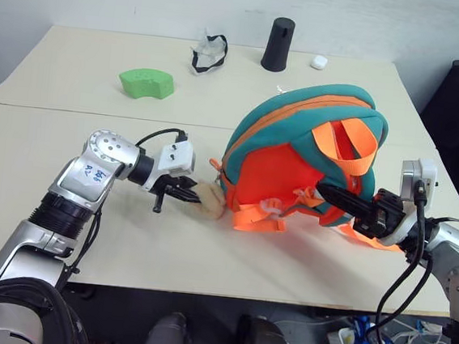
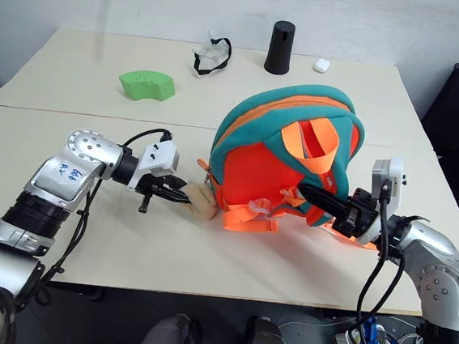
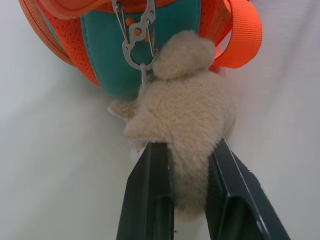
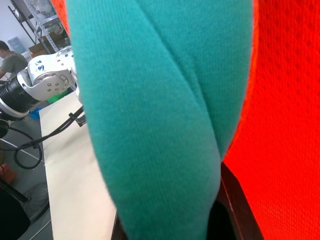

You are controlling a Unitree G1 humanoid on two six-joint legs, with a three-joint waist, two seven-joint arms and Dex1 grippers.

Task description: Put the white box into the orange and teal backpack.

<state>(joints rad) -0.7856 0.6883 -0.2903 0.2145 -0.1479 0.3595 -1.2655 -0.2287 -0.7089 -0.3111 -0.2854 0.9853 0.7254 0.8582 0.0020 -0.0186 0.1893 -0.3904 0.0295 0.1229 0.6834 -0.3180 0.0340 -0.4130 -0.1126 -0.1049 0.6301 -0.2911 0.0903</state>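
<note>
Backpack [image 1: 296, 158], orange and teal, sits mid-counter [image 1: 95, 135], propped up w/ its back panel and straps toward the robot. Left gripper [image 1: 188, 194], at the pack's 9 o'clock, has its jaws clenched on the teddy bear [image 3: 182, 117] clipped to the pack, prob. to anchor that end. Right gripper [image 1: 335, 193], at 4 o'clock, has its jaws clamped on the teal edge fabric, likely to steady or spread the bag for loading. White box is on the far side of the counter, just right of the black cylinder.
</note>
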